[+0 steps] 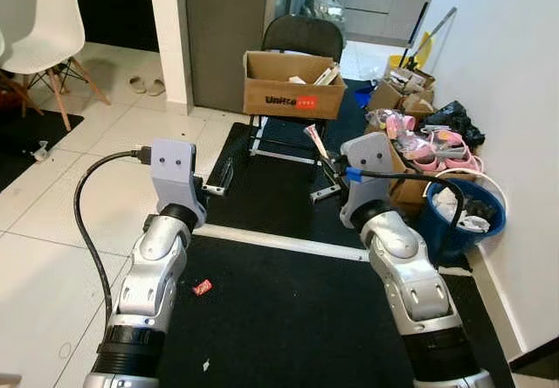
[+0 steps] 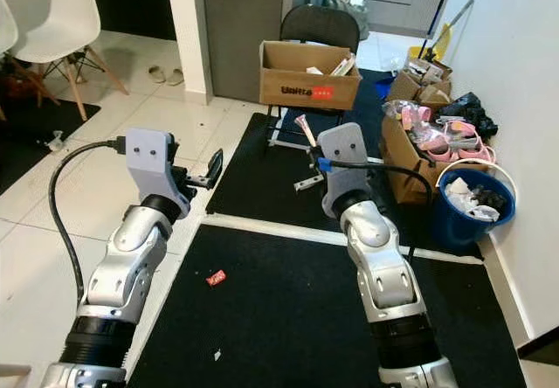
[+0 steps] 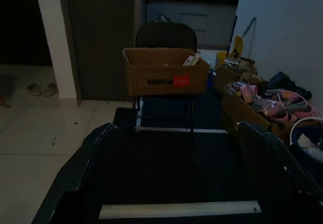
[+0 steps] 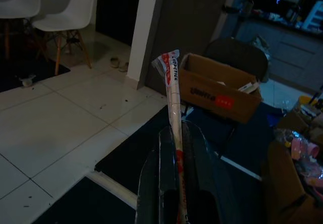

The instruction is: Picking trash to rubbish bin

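We stand on the black mat (image 1: 288, 318), white tiles to our left, with the blue bin (image 1: 465, 215) at the right by the wall, already heaped with crumpled paper. Far ahead a cardboard box (image 1: 293, 85) sits on a dark chair (image 1: 303, 37). Our right gripper (image 4: 176, 148) is raised in front of us, fingers clamped on a long thin wrapper (image 4: 173, 90) that sticks up and out past the tips. Our left gripper (image 3: 176, 133) hangs spread and empty. A small red scrap (image 1: 202, 287) lies on the mat near our left arm. The risk we see: the wrapper is slim and held low, so a quick swing toward the bin may let it slip, or it may catch the full bin's rim and fall outside.
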Motion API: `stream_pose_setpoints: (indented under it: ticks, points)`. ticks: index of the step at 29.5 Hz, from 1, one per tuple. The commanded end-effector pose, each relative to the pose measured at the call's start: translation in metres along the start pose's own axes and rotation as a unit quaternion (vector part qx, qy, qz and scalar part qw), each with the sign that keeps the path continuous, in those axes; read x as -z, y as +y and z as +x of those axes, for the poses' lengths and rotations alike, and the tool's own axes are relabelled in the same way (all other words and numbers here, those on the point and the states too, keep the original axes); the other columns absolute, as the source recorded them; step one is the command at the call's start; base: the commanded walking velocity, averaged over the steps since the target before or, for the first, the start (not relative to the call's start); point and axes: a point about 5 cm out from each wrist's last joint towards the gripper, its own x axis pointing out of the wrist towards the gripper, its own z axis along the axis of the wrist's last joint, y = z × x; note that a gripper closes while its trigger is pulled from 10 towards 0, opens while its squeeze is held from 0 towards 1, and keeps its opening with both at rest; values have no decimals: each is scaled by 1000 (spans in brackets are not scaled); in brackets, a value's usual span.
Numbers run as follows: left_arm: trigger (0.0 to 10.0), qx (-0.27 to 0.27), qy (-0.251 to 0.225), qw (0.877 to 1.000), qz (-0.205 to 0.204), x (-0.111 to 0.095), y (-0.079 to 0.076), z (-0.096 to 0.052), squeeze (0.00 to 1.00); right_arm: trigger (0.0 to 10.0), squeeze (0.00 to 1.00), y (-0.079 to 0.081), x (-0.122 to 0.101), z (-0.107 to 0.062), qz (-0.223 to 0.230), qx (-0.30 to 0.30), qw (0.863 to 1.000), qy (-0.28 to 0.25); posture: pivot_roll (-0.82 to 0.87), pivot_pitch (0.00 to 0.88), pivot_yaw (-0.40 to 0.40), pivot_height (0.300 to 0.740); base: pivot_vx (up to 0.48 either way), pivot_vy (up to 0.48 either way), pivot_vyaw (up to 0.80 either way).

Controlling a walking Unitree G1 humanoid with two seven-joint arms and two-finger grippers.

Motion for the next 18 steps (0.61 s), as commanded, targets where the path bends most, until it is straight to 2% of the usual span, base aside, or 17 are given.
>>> stream_pose_setpoints:
  ticks: [1, 18]
  points:
    - [10000, -1, 8, 1000, 0, 2, 0, -1, 0, 10000, 0, -1, 6, -1, 1, -1, 1000, 15, -79, 84, -50, 740, 398, 0, 0]
    - [10000, 0, 16, 1000, 5, 3, 1, -1, 0, 10000, 0, 0, 10, -1, 6, 0, 1000, 29, -74, 83, -51, 740, 399, 0, 0]
